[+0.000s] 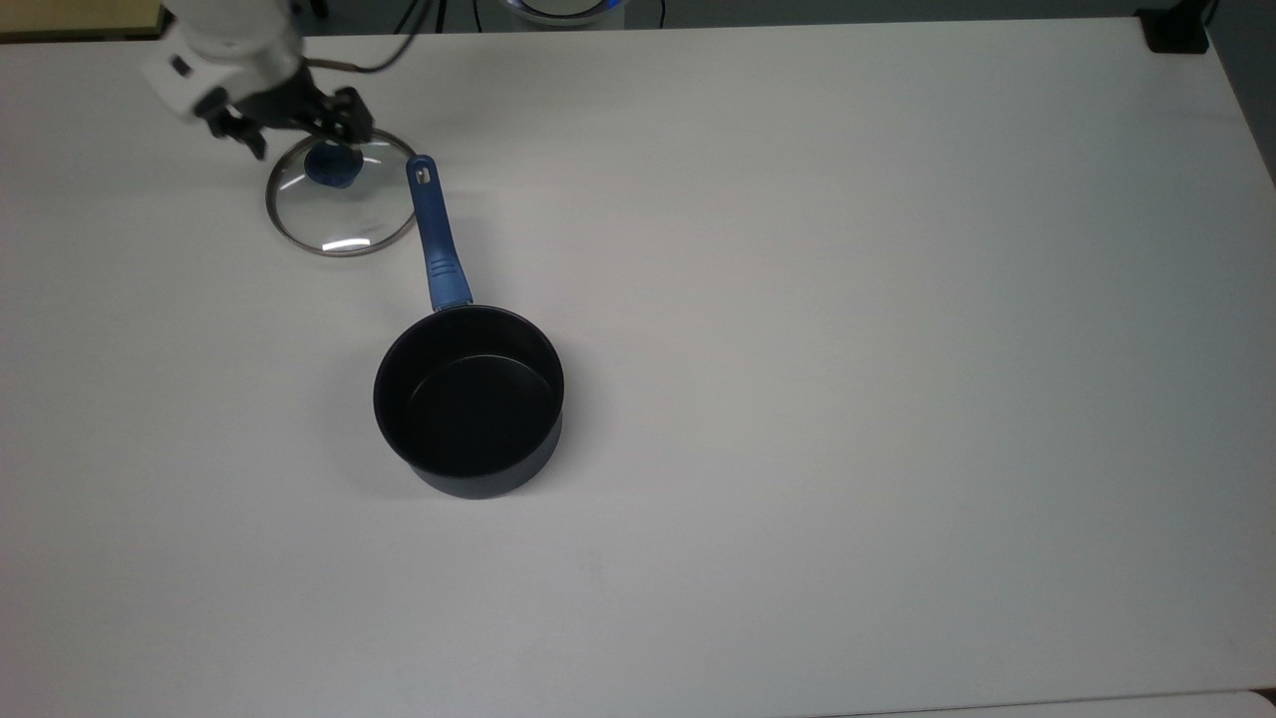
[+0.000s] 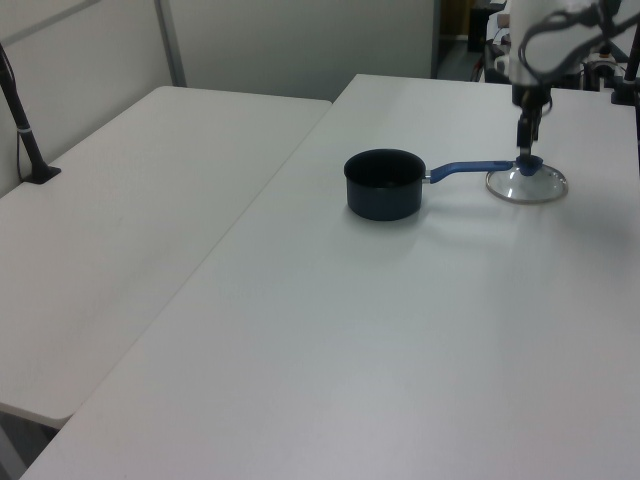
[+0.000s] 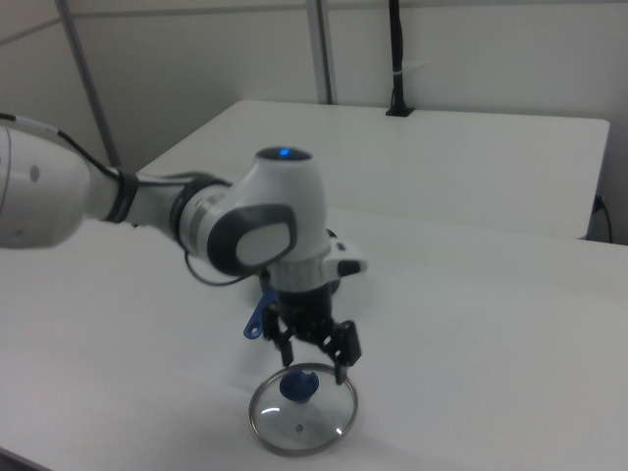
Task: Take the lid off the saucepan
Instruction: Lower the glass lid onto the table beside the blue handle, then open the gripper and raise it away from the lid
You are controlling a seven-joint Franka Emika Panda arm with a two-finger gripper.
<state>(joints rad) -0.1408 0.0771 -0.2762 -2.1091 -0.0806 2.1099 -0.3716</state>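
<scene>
The lid (image 1: 341, 209) lies flat on the white table, its blue knob (image 1: 332, 166) up and its rim just beside the end of the saucepan's blue handle (image 1: 435, 231). The saucepan (image 1: 469, 401) stands uncovered, black inside, lower in the top view. My gripper (image 1: 307, 135) hangs open just above the knob, holding nothing. In the right view the gripper (image 3: 314, 357) has a finger on either side above the knob (image 3: 299, 386) of the lid (image 3: 302, 414). In the left view the gripper (image 2: 525, 133) stands over the lid (image 2: 527, 184), to the right of the saucepan (image 2: 383, 184).
A black clamp (image 1: 1175, 31) sits at the table's far right corner in the top view. A second white table (image 2: 130, 200) adjoins on the left view's left, with a black post (image 2: 24, 130) on it. The arm's white body (image 3: 245, 221) leans over the lid.
</scene>
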